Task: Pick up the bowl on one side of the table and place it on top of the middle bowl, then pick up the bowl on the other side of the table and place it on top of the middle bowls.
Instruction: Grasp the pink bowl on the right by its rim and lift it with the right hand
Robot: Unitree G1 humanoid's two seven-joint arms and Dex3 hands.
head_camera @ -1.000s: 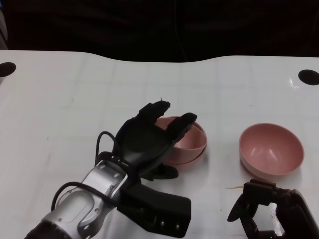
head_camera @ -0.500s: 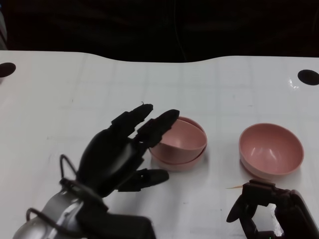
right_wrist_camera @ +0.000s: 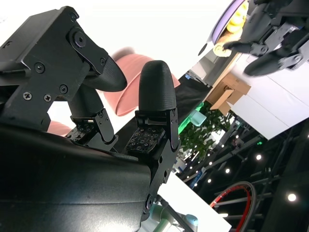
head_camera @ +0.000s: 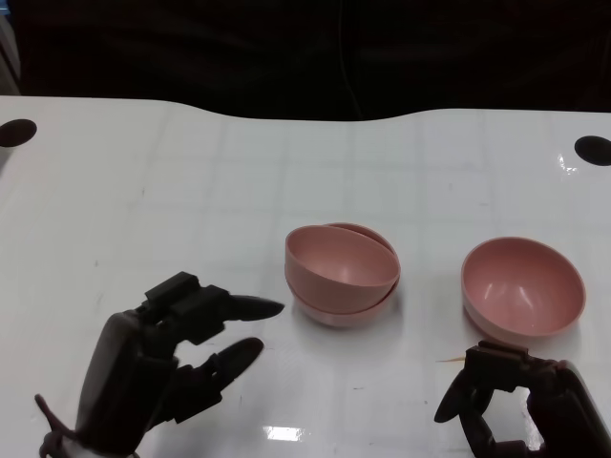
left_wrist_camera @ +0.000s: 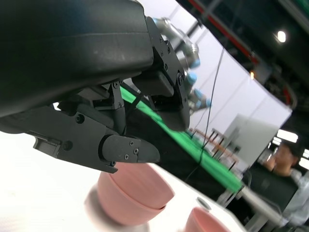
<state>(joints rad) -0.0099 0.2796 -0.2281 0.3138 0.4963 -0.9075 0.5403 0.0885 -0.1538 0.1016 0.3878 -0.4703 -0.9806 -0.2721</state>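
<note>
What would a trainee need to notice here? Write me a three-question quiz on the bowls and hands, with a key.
1. True or false: the left hand holds a bowl.
2. Which bowl has yet to be stacked? A: the single bowl near the right hand. B: a bowl at the table's left edge.
3. Fill in: the middle stack holds ___ bowls.

Key
1. False; its fingers are apart and it holds nothing, short of the stack.
2. A.
3. Two, the upper one sitting tilted in the lower.
</note>
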